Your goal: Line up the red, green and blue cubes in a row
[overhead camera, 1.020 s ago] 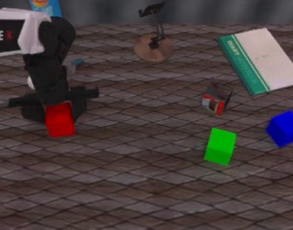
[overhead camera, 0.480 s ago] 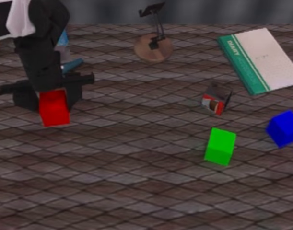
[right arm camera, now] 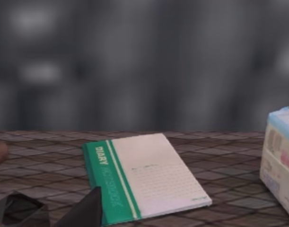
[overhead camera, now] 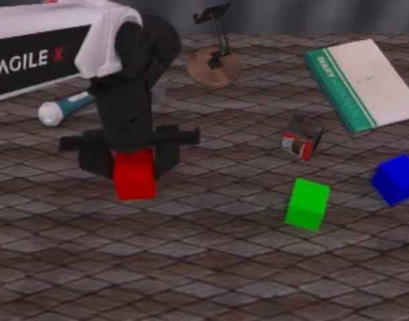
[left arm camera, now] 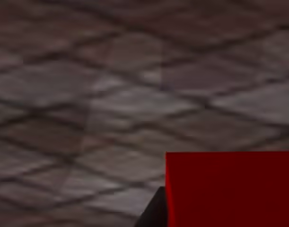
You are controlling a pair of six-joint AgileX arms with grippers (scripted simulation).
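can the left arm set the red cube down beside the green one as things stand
Probably yes. The left tool holds the red cube, and the table between it and the green cube is bare.

The left arm [overhead camera: 37, 57] bears the white lettering "AGILE" followed by a red "X" on its dark side panel. The green-spined notebook [overhead camera: 365, 83] carries the white word "DIARY" along its green band; smaller print beside it is illegible.

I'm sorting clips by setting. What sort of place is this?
Likely a rendered tabletop test scene: a stone-patterned table, stray props such as a green diary, and the left gripper holding a red cube.
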